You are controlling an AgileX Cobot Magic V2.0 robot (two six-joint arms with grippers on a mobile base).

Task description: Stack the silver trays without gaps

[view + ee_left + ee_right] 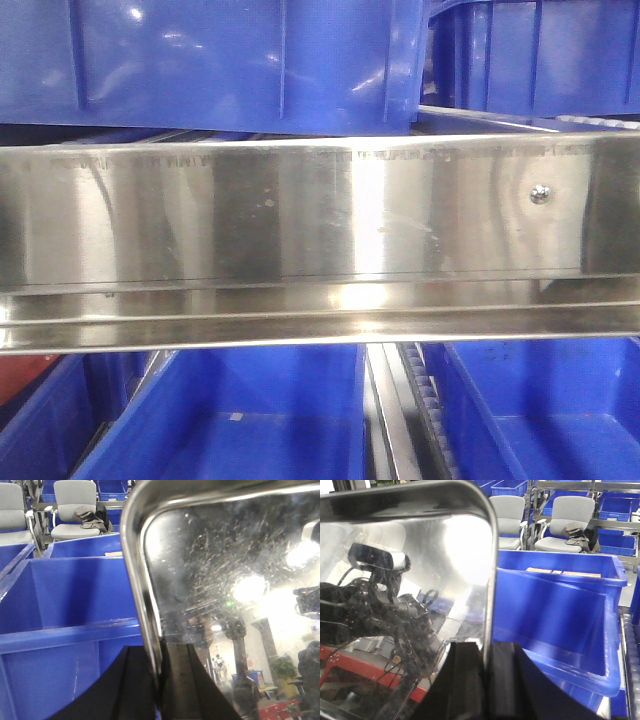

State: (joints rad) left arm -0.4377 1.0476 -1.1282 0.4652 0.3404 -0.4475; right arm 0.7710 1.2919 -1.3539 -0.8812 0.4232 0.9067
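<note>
Both left tool (157, 655), right tool (486, 650) clamped on silver tray (225, 580) rim; cropped, perhaps one shared tray

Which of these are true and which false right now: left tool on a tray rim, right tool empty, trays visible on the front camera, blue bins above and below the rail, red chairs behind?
1. The left tool clamps a silver tray by its rim. True.
2. The right tool is open and empty. False: it is shut on a silver tray rim as well.
3. The front view shows the trays. False: it shows only a steel rail with a screw and blue bins.
4. Blue bins sit above and below that rail. True.
5. The chairs behind are red. False: they are grey.
</note>
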